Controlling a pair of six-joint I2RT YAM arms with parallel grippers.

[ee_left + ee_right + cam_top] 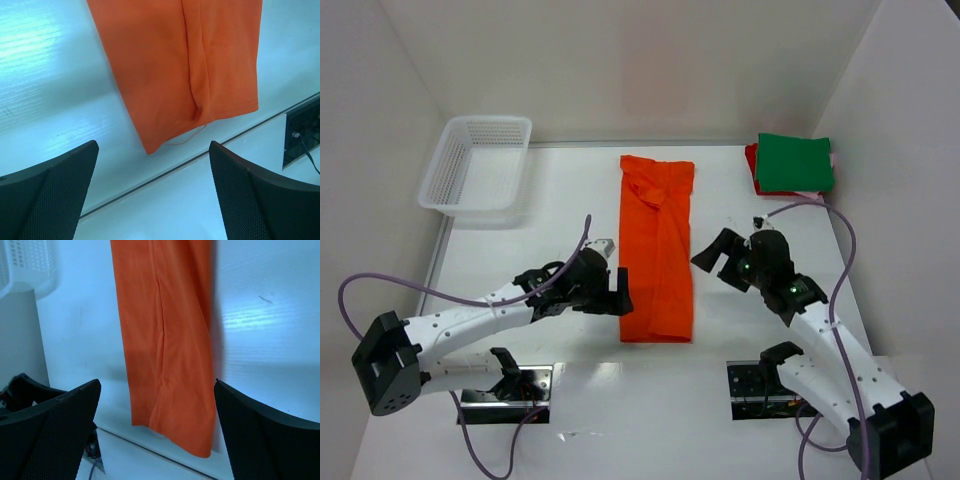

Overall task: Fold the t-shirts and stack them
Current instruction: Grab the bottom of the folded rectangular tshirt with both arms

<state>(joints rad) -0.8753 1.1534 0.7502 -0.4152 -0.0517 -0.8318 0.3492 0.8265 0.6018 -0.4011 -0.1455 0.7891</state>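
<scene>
Going left to right: there's one white mesh basket (475,165) at the far left corner of the white surface (550,200), with nothing showing inside it from the top view.

Next comes the left gripper (617,290). It's spread wide and holding nothing, parked just beside the near left corner of the orange shirt (657,250). In its own wrist view the two black fingers (55,190) frame that corner, which lies flat ahead of them and not between them.

There's exactly one orange shirt, in the middle of the surface. It's folded lengthwise into a long narrow strip running from the far side toward the arms. There's a bit of bunched cloth near the far end and a crease running down its length. The near hem lies close to the seam at the front of the surface, and a loose thread hangs off that hem.

Then there's the right gripper (717,252), also wide open with nothing in it, just off the strip's right edge. Its wrist view shows the near end of the shirt lying flat ahead, between the fingers.

At the far right corner sits one stack of folded shirts. There's one green shirt (795,160) on top and one red shirt (754,165) peeking out underneath on the left. A thin pale pink sliver (833,158) shows at the right edge. That makes four shirts visible in all, and two grippers, both empty.
</scene>
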